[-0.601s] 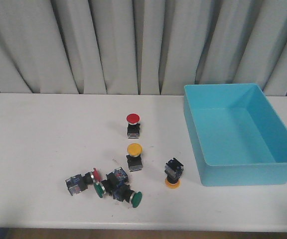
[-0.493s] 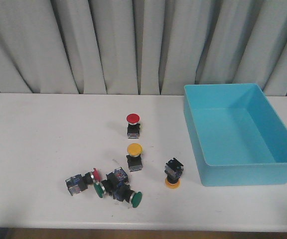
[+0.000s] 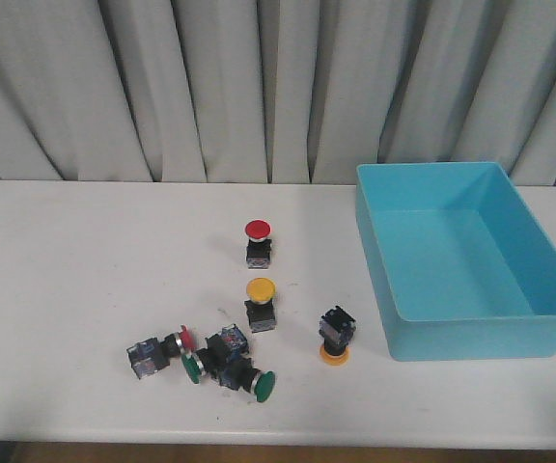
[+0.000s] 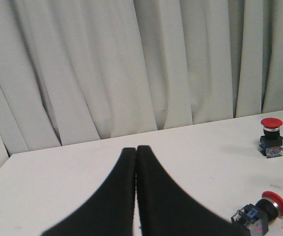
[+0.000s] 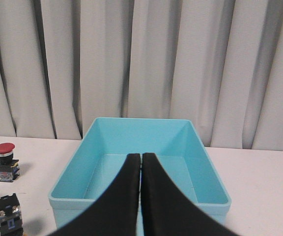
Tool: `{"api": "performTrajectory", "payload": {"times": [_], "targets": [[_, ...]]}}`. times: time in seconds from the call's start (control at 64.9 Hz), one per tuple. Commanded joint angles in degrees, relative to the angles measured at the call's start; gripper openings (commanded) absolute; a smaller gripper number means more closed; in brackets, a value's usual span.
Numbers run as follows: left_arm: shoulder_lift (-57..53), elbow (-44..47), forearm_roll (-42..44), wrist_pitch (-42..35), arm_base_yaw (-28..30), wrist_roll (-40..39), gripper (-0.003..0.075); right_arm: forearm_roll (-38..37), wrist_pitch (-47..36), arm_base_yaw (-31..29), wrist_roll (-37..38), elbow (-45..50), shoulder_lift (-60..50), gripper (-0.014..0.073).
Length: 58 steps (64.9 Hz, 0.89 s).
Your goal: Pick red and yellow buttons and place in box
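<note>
On the white table an upright red button (image 3: pixel 258 241) stands behind an upright yellow button (image 3: pixel 261 304). A second yellow button (image 3: pixel 335 338) rests cap-down to their right. A second red button (image 3: pixel 158 350) lies on its side at the left of a small pile. The turquoise box (image 3: pixel 471 342) stands at the right, with nothing in it. No gripper shows in the front view. My left gripper (image 4: pixel 135 150) is shut and empty, with both red buttons (image 4: pixel 271 137) (image 4: pixel 260 213) off to one side. My right gripper (image 5: pixel 141 156) is shut and empty in front of the box (image 5: pixel 72 169).
Two green-capped switches (image 3: pixel 193 367) (image 3: pixel 256 382) lie in the pile beside the fallen red button. A grey curtain (image 3: pixel 259 87) hangs behind the table. The table's front edge (image 3: pixel 278 439) runs just below the pile.
</note>
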Motion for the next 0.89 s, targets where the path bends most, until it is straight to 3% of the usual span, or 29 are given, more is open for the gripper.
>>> {"api": "performTrajectory", "payload": {"times": [0.0,0.524,0.724,0.878], "targets": [[-0.8,2.8,-0.3,-4.6,0.2,-0.5,-0.0006,-0.6,-4.2,-0.4,0.1,0.4,-0.5,-0.0003],[-0.8,1.6,-2.2,-6.5,0.2,-1.1,-0.0006,-0.3,-4.0,-0.4,0.1,-0.8,-0.5,-0.0003],[0.3,-11.8,-3.7,-4.0,0.2,-3.1,-0.0006,-0.2,7.1,-0.4,0.1,-14.0,1.3,-0.0003],[8.2,-26.2,-3.7,6.4,0.2,-3.0,-0.0006,-0.6,15.1,-0.4,-1.1,-26.7,9.6,-0.0003]]}}
